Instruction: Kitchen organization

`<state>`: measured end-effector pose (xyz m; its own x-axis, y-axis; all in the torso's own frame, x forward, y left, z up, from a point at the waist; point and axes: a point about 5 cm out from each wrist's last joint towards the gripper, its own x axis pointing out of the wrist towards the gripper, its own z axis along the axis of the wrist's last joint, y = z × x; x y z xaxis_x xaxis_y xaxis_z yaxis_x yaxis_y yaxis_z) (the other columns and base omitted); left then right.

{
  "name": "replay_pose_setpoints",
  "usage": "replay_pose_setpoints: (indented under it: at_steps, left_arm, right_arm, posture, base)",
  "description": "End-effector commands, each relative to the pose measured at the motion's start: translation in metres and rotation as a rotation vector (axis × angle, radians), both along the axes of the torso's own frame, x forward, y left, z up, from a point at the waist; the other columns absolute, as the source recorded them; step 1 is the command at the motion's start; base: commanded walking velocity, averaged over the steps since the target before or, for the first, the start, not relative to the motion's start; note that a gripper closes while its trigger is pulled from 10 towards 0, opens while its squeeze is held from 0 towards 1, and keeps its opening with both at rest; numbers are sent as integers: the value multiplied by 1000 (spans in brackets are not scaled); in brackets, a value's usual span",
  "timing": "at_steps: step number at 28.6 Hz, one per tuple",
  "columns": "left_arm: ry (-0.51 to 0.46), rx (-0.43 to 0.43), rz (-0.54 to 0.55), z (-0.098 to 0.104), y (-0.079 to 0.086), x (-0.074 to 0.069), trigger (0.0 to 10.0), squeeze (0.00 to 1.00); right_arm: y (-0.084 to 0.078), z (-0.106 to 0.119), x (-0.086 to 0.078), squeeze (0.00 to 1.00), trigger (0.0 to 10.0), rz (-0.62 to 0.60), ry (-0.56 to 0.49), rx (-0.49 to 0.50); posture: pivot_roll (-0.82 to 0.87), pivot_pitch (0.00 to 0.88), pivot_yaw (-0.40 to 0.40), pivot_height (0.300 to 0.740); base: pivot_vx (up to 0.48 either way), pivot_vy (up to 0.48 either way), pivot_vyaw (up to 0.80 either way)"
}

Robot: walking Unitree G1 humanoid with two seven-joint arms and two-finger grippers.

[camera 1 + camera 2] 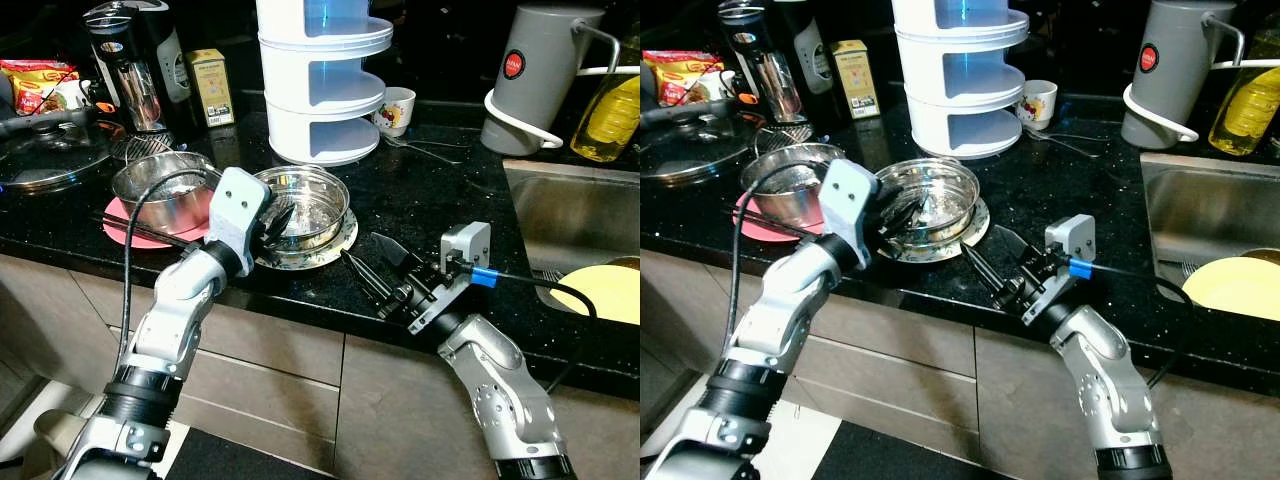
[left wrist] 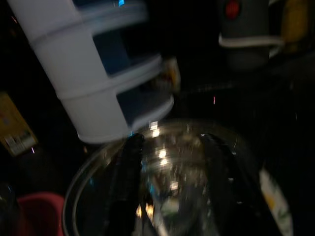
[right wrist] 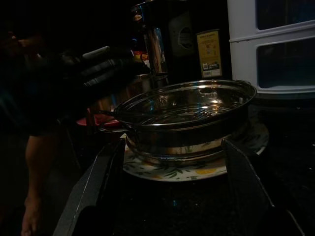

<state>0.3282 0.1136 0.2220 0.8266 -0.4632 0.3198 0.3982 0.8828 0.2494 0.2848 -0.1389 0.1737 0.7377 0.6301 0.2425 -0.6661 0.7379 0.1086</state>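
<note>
Blurry, dark. Left pincer [image 2: 172, 191] fingers [image 2: 125, 187] spread apart over steel bowl [image 2: 182, 162]. White tiered rack [image 2: 93, 83] behind, grey jug [image 2: 246, 34] farther back, red plate [image 2: 37, 214] beside bowl.

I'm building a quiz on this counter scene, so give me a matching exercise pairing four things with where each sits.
1. steel bowl
2. steel pot
3. yellow plate
4. left gripper

a. in the sink
b. on the pink plate
c. at the bowl's near rim
d. on the patterned plate

Pairs: 1-d, 2-b, 3-a, 4-c
</note>
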Motion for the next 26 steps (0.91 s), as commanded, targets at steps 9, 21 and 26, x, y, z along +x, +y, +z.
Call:
replay_pose_setpoints:
  at_steps: [9, 21, 26]
  left_arm:
    - [-36, -11, 121, -21, -6, -30, 10000, 1000]
    - [0, 16, 259, -42, 19, -32, 10000, 0]
    - [-18, 11, 264, -39, 25, -22, 10000, 0]
  right_arm:
    - [4, 0, -1, 0, 10000, 36, 5, 2]
    - [5, -2, -1, 0, 10000, 44, 11, -1]
    - [4, -1, -4, 0, 10000, 44, 14, -5]
  posture:
    - [-57, 0, 21, 740]
    - [-51, 0, 10, 740]
    - [-70, 0, 7, 740]
  base:
    - [0, 0, 0]
    - [0, 0, 0]
    - [0, 0, 0]
